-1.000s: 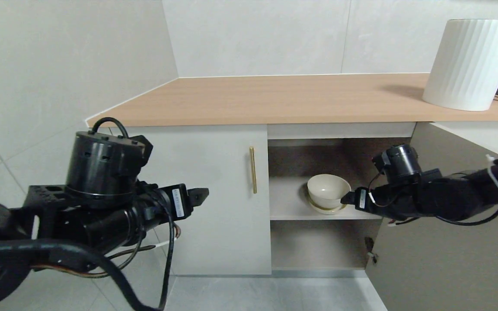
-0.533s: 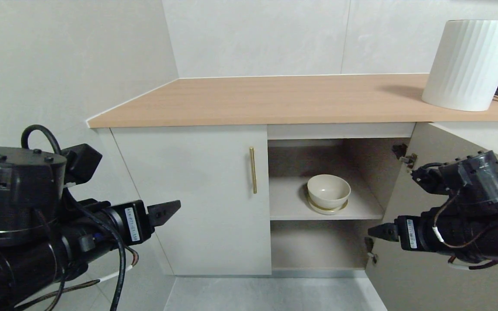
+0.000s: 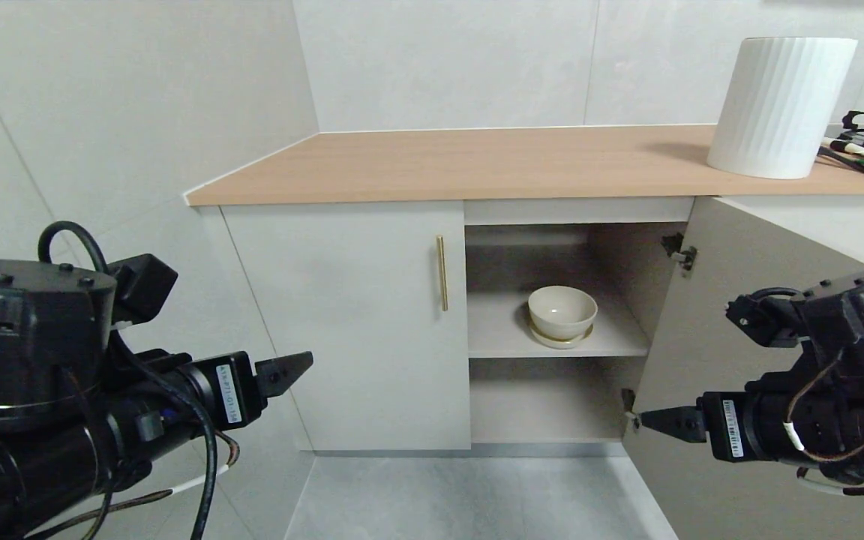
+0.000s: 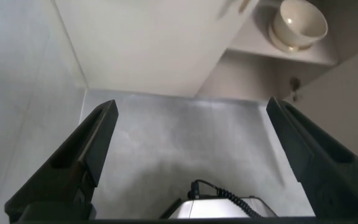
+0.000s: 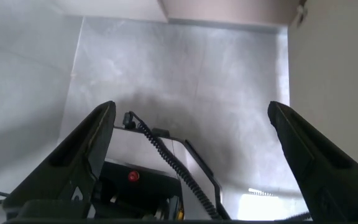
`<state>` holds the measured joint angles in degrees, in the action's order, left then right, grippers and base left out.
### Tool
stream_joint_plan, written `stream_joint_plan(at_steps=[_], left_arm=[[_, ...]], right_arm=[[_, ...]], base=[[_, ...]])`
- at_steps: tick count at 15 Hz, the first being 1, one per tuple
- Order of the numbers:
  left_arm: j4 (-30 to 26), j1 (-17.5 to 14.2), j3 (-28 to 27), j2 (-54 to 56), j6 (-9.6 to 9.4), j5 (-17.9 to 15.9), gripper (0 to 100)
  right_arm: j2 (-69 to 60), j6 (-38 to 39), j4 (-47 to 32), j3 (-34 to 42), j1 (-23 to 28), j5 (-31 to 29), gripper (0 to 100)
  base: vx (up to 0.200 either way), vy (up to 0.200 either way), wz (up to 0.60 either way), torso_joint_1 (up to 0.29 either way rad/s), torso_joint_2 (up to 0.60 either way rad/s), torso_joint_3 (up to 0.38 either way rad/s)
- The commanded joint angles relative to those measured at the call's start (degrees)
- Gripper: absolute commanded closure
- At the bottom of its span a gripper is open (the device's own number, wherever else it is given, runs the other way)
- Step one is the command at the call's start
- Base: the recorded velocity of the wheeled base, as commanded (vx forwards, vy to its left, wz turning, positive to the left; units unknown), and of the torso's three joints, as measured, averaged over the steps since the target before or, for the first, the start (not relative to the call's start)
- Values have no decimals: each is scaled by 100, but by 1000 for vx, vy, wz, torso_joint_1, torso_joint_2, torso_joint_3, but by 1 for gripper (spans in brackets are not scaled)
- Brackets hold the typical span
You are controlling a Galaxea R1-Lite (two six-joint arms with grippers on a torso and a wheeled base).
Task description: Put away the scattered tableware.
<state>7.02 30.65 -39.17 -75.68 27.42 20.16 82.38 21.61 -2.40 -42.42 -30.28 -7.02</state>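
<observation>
Sitting on a small plate (image 3: 561, 343) on the middle shelf (image 3: 499, 331) of the cupboard, the cream bowl (image 3: 562, 313) is upright and close to the shelf's front edge. That looks like a deliberate resting place: stacked this way, the two pieces take one spot and are unlikely to slide off. The right-hand door (image 3: 709, 315) stands swung open, giving access to the shelf. The left-hand door (image 3: 349, 322) is closed, its brass handle (image 3: 441, 272) just beside the opening.

The left gripper (image 4: 190, 106) hangs low in front of the closed door, well apart from the bowl, its fingers spread wide with nothing between them. The right gripper (image 5: 191, 106) sits low beside the open door, near its lower hinge (image 3: 627, 399), fingers likewise spread and empty. Both being empty and clear of the opening suggests this piece is stowed. By the task, what remains is probably fetching more tableware or shutting the door.

On the worktop (image 3: 477, 161) above stand a white ribbed container (image 3: 777, 105) and, past it, some hand tools (image 3: 859, 146).
</observation>
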Motion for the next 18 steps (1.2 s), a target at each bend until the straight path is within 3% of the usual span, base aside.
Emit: stream_joint_plan(at_steps=[1,7,18], left_arm=[[1,3,6,-52,1,-4,0],[1,3,23,-52,1,-4,0],[10,3,67,-61,1,5,0]], right_arm=[[23,1,3,6,-4,-1,0],[41,1,12,15,-4,-45,0],[-91,36,38,155,5,-229,0]], base=[[-200,0,0,2,2,7],[-200,0,0,2,2,4],[0,0,0,0,0,0]])
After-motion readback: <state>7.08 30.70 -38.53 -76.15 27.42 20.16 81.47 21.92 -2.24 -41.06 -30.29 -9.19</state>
